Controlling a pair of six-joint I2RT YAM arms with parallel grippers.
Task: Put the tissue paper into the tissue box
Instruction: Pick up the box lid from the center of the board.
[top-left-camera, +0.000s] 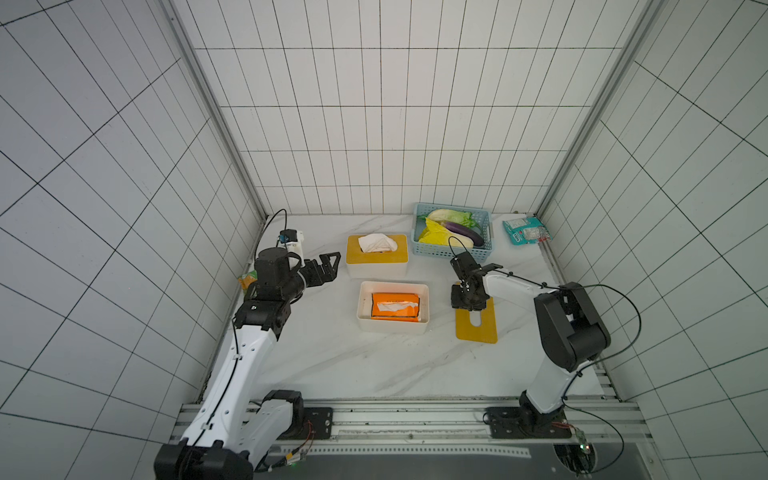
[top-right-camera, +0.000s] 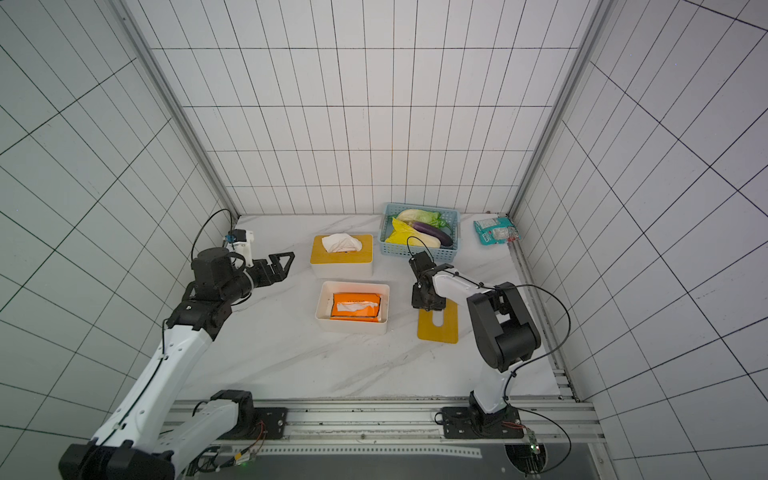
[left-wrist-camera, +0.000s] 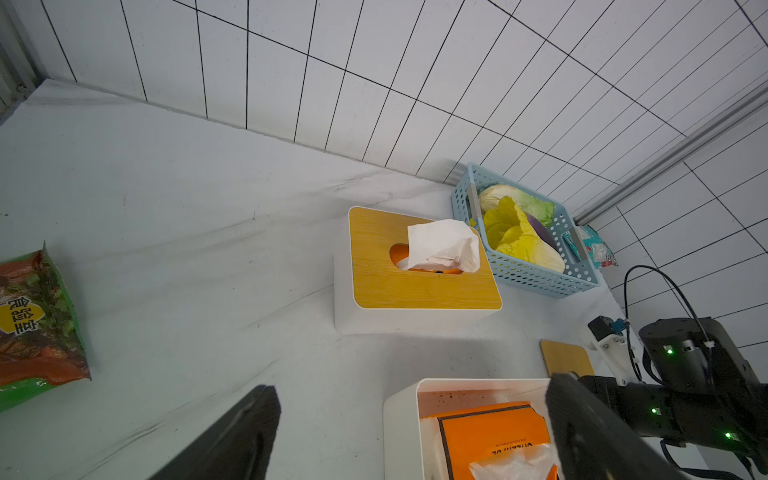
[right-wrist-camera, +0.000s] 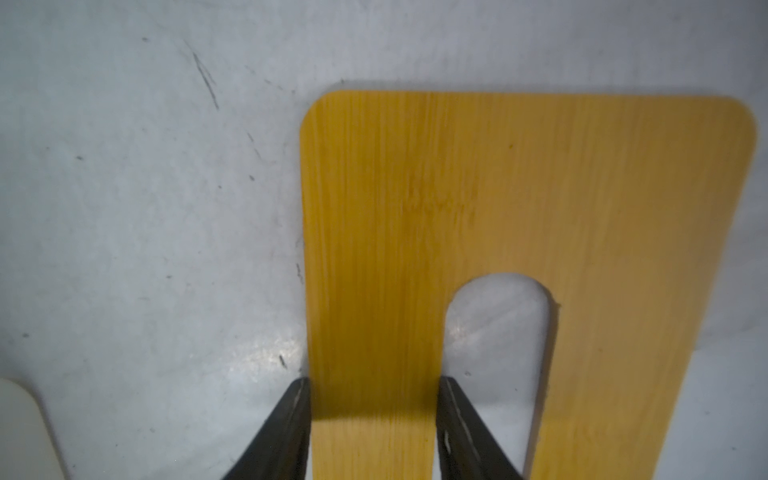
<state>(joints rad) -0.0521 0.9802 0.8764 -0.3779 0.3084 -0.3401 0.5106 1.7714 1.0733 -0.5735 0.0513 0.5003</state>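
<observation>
- Far left, by the wall: green snack bag (top-left-camera: 248, 279), flat on the white marble worktop (top-left-camera: 332, 365).
- Just beside it: left jaws spread wide and gripping nothing, held above the worktop, pointing toward the lidded box (top-left-camera: 376, 272).
- Toward the back, left of centre: that lidded box, white with a yellow wood-grain top, a white tissue (top-left-camera: 376, 242) standing up out of its slot.
- Just in front, near the middle: open tissue box (top-left-camera: 392, 328), white, lid off. Orange tissue paper pack (top-left-camera: 394, 306) lying inside it, a white sheet poking from its torn top.
- Right of the open box, apart from it: loose lid (top-left-camera: 478, 328), yellow with a rounded slot.
- Over the far end of that lid: right jaws pointing straight down, pinching the strip between outer edge and slot, one finger (right-wrist-camera: 286, 428) at the edge, the other in the slot. Wrist view blurred, so hard to say whether that end sits flat or slightly raised.
- Back right: blue basket (top-left-camera: 453, 248) holding a green cabbage (top-left-camera: 451, 216) and a purple eggplant (top-left-camera: 463, 229).
- Far right corner: teal packet (top-left-camera: 525, 230), flat on the worktop.
</observation>
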